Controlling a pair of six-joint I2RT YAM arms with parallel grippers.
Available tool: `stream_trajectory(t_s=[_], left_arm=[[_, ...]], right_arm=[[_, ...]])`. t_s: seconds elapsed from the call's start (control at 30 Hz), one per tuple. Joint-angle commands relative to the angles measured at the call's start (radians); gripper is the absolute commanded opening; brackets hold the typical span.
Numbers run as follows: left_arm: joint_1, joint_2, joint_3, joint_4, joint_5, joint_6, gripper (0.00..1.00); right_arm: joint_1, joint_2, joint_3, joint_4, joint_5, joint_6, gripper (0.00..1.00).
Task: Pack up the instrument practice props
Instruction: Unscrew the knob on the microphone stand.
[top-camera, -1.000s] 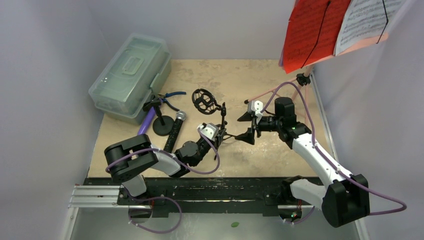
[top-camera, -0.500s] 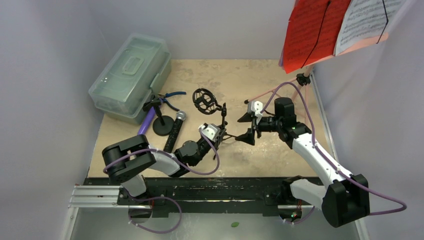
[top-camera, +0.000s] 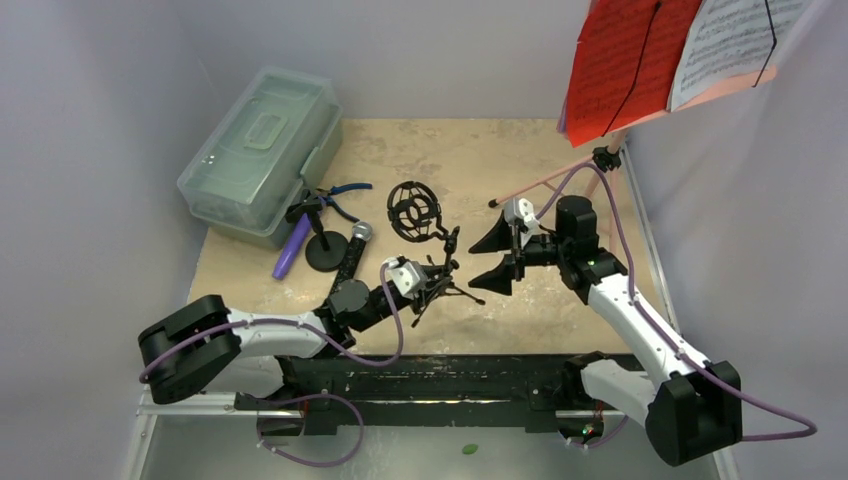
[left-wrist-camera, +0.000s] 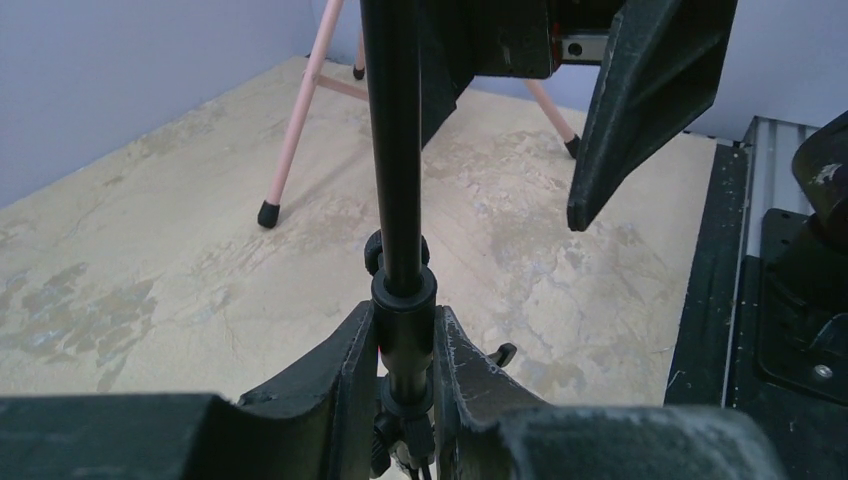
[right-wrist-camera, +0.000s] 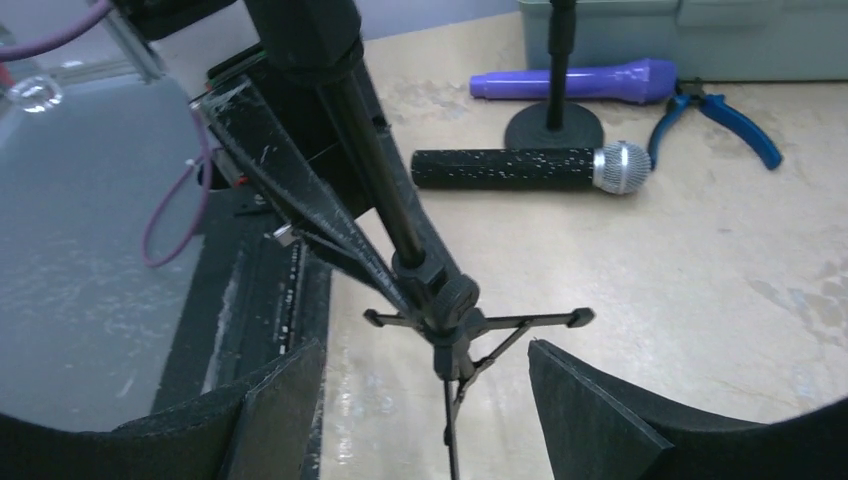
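My left gripper (top-camera: 432, 279) (left-wrist-camera: 402, 322) is shut on the pole of a black mic tripod (top-camera: 440, 262) (left-wrist-camera: 392, 150). The tripod leans, its ring-shaped mount (top-camera: 413, 212) toward the back and its spread legs (right-wrist-camera: 470, 322) toward my right gripper (top-camera: 497, 258) (right-wrist-camera: 425, 400). That gripper is open, with the legs just ahead of its fingers and nothing held. A black-silver microphone (top-camera: 350, 258) (right-wrist-camera: 520, 168) and a purple microphone (top-camera: 292, 250) (right-wrist-camera: 580, 80) lie at the left beside a round-based black stand (top-camera: 323, 255). The pink music rack (top-camera: 610, 140) with red (top-camera: 625, 60) and white pages (top-camera: 735, 40) stands at the back right.
A clear greenish case (top-camera: 262, 150) sits shut at the back left. Blue-handled pliers (top-camera: 342, 195) (right-wrist-camera: 730, 125) lie in front of it. The rack's pink legs (left-wrist-camera: 298, 130) spread on the table behind my right gripper. A black rail (top-camera: 430, 375) runs along the near edge.
My left arm has drawn back to the left, its jaws closing tighter on the pole, and the tripod has shifted and tilted with it. My right gripper has risen slightly, still open.
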Motion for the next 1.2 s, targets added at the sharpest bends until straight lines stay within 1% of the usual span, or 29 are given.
stream_trajectory(t_s=[0.0,0.1,0.13,0.23,0.4,0.5,0.67,0.73,1.03,1.17], left_arm=[[0.072,-0.091,0.003,-0.003,0.224,0.001,0.00],[0.115,-0.088,0.011,-0.009,0.325,-0.013,0.00],[0.123,-0.082,0.016,-0.012,0.350,-0.042,0.00],[0.135,-0.054,0.042,-0.022,0.421,-0.059,0.00],[0.136,-0.011,0.090,-0.039,0.479,-0.073,0.00],[0.136,0.001,0.107,-0.044,0.486,-0.072,0.00],[0.138,-0.005,0.118,-0.065,0.491,-0.061,0.00],[0.140,-0.011,0.117,-0.069,0.488,-0.059,0.00],[0.148,-0.021,0.111,-0.060,0.481,-0.059,0.00],[0.148,-0.011,0.110,-0.042,0.487,-0.070,0.00]], right_arm=[[-0.002,-0.010,-0.018,0.082,-0.113,0.107,0.76],[-0.002,0.018,-0.013,0.063,-0.131,0.105,0.69],[-0.001,0.022,-0.012,0.060,-0.137,0.104,0.67],[0.002,0.026,-0.016,0.064,-0.154,0.105,0.61],[0.011,0.048,-0.021,0.071,-0.133,0.111,0.56],[0.017,0.070,-0.013,0.048,-0.110,0.097,0.53],[0.027,0.123,0.031,-0.081,-0.078,-0.024,0.50],[0.034,0.135,0.039,-0.107,-0.083,-0.049,0.48],[0.053,0.134,0.044,-0.158,-0.118,-0.124,0.37],[0.058,0.134,0.045,-0.177,-0.117,-0.159,0.35]])
